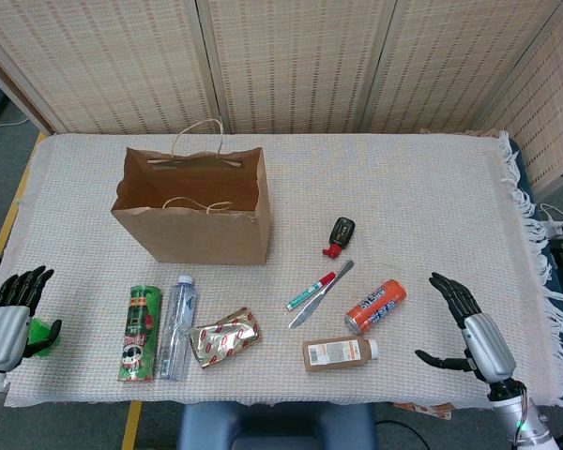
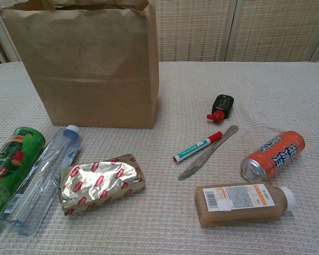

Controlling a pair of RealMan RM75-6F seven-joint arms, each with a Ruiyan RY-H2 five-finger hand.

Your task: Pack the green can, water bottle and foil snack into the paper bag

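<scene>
Nearest the camera, the green can, water bottle and foil snack lay touching in front of the paper bag. Both the left hand and right hand hung released and empty. Crowding risked nudging neighbours; the bottle might roll.

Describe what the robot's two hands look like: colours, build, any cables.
Both hands show only in the head view. The left hand has black segmented fingers on a silver-grey metallic palm shell. The right hand matches it, with a ribbed grey wrist and a small green light below. Dark cables are visible at the base of both arms.
</scene>
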